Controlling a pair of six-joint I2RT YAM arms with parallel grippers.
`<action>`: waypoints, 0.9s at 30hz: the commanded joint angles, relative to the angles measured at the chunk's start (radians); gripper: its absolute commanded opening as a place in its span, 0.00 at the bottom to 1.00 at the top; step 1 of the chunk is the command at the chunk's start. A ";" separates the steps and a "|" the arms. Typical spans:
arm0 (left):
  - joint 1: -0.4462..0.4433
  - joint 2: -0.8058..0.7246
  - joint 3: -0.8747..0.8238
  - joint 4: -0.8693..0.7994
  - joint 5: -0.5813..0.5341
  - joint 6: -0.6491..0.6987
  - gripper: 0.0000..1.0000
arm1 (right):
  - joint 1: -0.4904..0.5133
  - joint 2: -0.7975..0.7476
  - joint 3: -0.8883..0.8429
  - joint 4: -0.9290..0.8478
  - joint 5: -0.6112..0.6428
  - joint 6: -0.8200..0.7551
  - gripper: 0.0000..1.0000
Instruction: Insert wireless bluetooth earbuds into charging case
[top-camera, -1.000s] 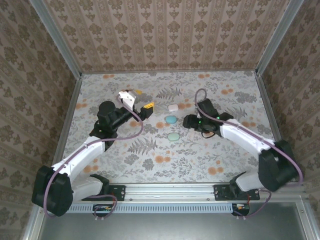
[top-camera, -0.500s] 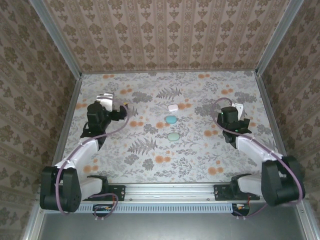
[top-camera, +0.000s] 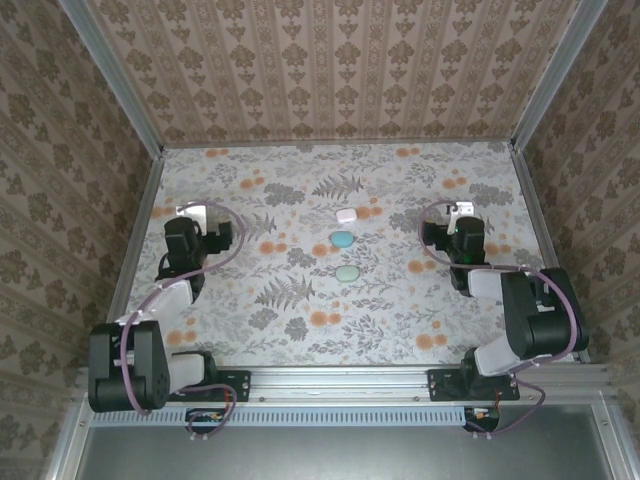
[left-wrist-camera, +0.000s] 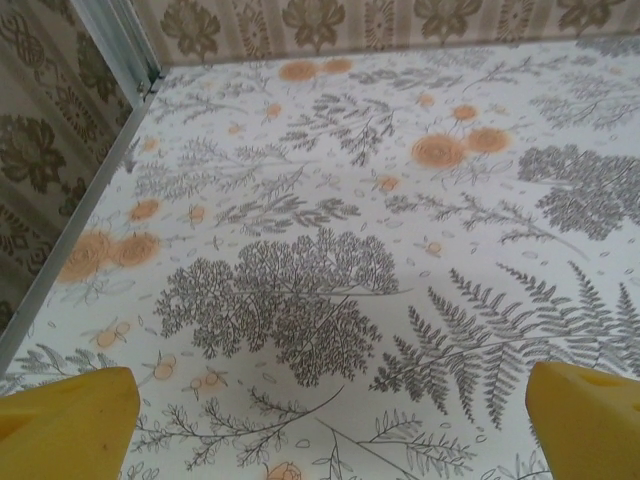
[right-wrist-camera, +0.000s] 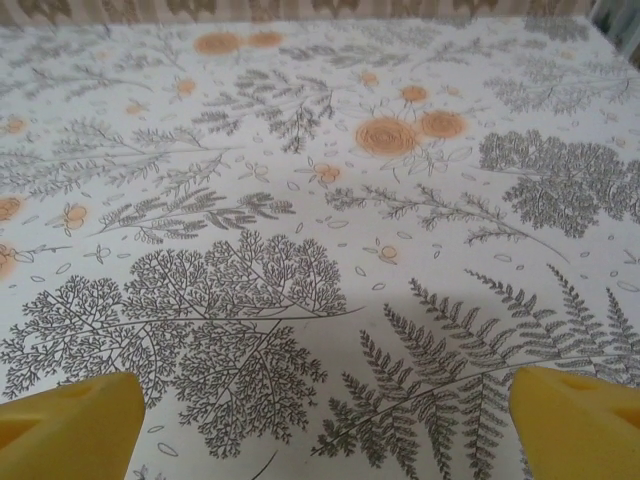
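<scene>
There's the teal case (top-camera: 341, 239) shut on the tabletop (top-camera: 300, 330), white case (top-camera: 347, 215) just beyond it, green case (top-camera: 347, 273) just nearer. The left hand (left-wrist-camera: 328, 420) and right hand (right-wrist-camera: 322, 425) gape empty, well off to either side of it, so earbuds presumably inside, job looks done

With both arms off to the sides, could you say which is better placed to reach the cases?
Probably the right: the right fingers, open, sit slightly nearer the cases than the left fingers, also open.

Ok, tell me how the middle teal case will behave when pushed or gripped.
The teal case looks low and rounded, so it will probably slide or spin, not tip. It looks small, so likely light. Its smooth curved shell may slip out of a pinch.
</scene>
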 joint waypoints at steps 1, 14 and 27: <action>0.014 0.036 -0.015 0.102 0.045 0.031 1.00 | 0.001 0.011 -0.054 0.171 -0.116 -0.023 0.96; 0.041 0.316 -0.080 0.484 0.165 0.027 1.00 | 0.009 0.020 -0.022 0.131 -0.018 0.004 1.00; -0.008 0.311 -0.071 0.458 0.003 0.027 1.00 | 0.009 0.021 -0.021 0.130 -0.020 0.003 1.00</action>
